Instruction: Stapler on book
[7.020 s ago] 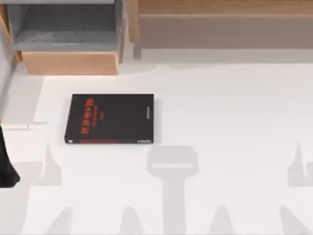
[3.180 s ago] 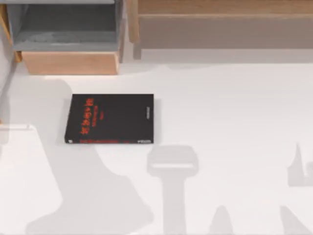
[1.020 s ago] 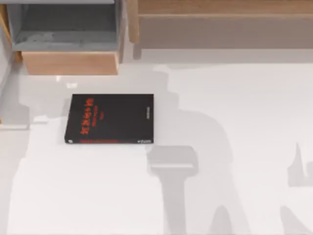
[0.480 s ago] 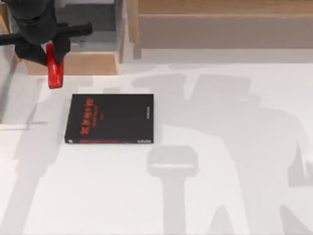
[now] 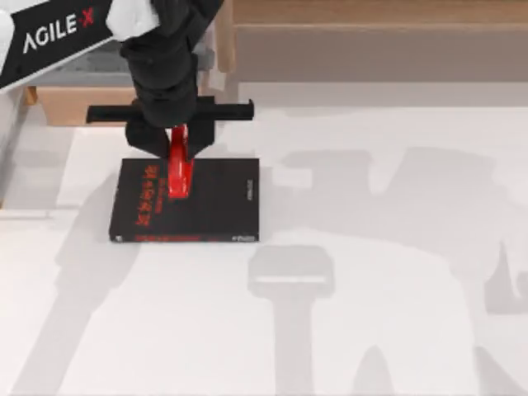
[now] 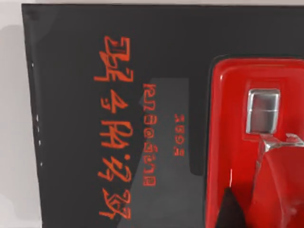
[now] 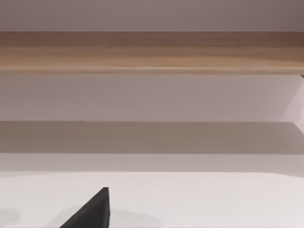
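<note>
So the left gripper (image 5: pixel 178 142) is pinched onto the stapler (image 5: pixel 179 172), with the dark fingers closed on its far end. The gripper is hung over the far edge of the book (image 5: pixel 214 202), toward the book's left half. Half a second back it was parked up by the wooden drawer unit at the table's far left corner, with the stapler held off the book entirely, beyond its far left corner. Since then the whole thing has been swung rightward and toward the camera side, so the stapler is now seen lengthwise over the black cover, just right of the red lettering (image 5: pixel 148 196).

In the left wrist view the stapler (image 6: pixel 237 142) is shown close up against the cover, with its metal window facing the camera and the book (image 6: pixel 71 118) spread underneath. A shadow is thrown onto the cover just beside it. Whether the stapler is already touching the cover or is held a hair above it can't be told from these views.

The book itself hasn't been budged across any of the frames; it's flat on the white table (image 5: pixel 396 272), left of centre, with the red strip along its near edge. The arm with the AGILE X label (image 5: pixel 49 37) is now stretched in from the far left corner.

The right gripper's (image 7: pixel 90 211) dark fingertip is caught in the right wrist view, pointed at a wooden shelf (image 7: pixel 152 52) at the back of the table; its finger state can't be told.
</note>
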`<state>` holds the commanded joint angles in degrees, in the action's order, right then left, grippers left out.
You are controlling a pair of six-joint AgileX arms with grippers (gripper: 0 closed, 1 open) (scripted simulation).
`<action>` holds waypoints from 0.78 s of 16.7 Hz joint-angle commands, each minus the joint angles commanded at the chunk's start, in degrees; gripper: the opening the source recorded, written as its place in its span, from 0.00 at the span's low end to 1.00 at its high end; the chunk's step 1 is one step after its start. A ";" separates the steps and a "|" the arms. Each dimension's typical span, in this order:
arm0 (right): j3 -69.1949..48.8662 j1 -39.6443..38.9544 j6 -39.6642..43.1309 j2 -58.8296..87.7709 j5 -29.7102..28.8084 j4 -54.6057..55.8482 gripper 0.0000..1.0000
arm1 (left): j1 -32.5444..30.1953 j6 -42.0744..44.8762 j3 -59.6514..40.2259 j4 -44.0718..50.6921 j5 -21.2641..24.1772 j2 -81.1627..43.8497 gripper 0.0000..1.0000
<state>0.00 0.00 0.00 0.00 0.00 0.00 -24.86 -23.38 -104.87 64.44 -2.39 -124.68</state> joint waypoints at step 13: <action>0.00 0.00 0.00 0.00 0.00 0.00 1.00 | 0.20 0.11 2.91 -4.01 0.06 -1.16 0.00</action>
<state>0.00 0.00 0.00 0.00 0.00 0.00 -24.66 -23.27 -101.96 60.44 -2.32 -125.84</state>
